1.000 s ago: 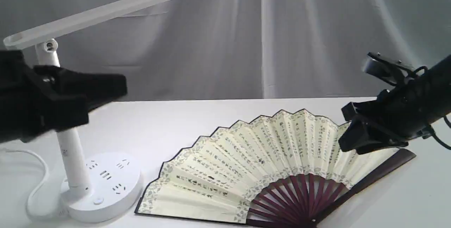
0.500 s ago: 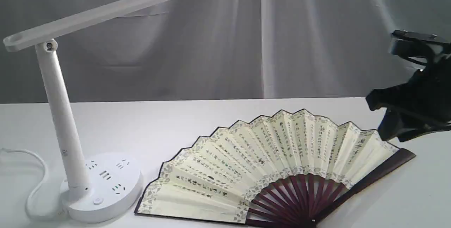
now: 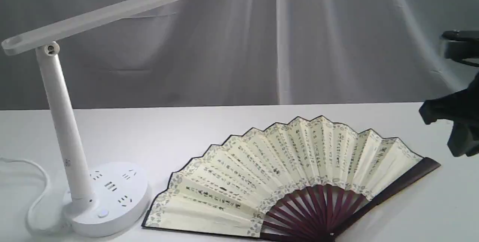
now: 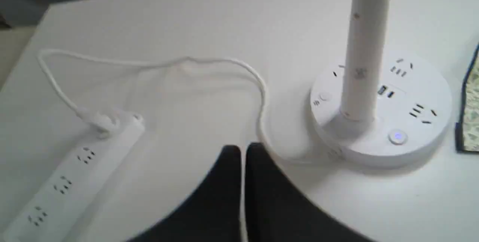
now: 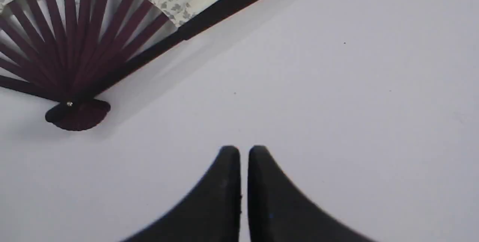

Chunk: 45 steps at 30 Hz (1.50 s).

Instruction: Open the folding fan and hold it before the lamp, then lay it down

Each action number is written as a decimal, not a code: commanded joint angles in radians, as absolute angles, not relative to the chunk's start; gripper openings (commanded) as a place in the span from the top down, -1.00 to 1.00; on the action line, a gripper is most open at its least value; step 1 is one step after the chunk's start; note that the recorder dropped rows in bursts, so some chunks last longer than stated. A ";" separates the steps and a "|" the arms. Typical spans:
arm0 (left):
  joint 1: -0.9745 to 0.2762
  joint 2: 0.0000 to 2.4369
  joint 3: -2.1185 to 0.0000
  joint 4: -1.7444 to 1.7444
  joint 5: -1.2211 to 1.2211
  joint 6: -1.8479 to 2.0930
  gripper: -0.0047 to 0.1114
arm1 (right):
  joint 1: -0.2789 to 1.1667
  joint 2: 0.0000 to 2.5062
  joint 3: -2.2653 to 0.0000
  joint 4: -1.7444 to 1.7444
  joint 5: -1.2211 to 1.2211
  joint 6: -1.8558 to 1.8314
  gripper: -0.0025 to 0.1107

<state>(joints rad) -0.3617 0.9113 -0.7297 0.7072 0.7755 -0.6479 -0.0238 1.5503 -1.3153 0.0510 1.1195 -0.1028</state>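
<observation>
The folding fan lies spread open and flat on the white table, its maroon ribs meeting at the pivot near the front edge. One corner of the folding fan shows beside the lamp's base. The lamp stands at the left, its bar head slanting up over the table and a button glowing on its round base. My right gripper hovers at the far right, off the fan, and is shut and empty. My left gripper is shut and empty, near the lamp's cord; the exterior view does not show it.
A white power strip lies on the table to the left of the lamp, joined to it by a looping white cord. A grey curtain hangs behind the table. The table's edge shows past the strip.
The left arm has pulled back out of the exterior view. The right gripper has drawn away from over the fan's right side toward the right edge. The fan and the lamp stay put.
</observation>
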 commanded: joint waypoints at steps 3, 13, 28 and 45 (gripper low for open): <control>-0.360 0.956 -0.723 0.515 0.757 -0.569 0.92 | -0.021 1.446 -1.217 0.030 1.083 -0.097 0.96; -0.258 1.133 -0.723 0.262 0.707 -0.344 0.92 | -0.021 1.260 -0.993 0.034 1.006 -0.095 0.96; 0.059 1.151 -0.723 -0.166 0.737 0.109 0.92 | -0.021 1.225 -0.865 0.027 0.914 -0.117 0.96; -0.068 1.136 -0.723 0.043 0.757 -0.075 0.92 | -0.021 0.989 -0.786 -0.092 0.880 -0.022 0.96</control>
<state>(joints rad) -0.0629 1.1472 -0.7256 0.0549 0.7599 -0.0782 -0.0238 1.0159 -0.7880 -0.0764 0.8927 -0.0248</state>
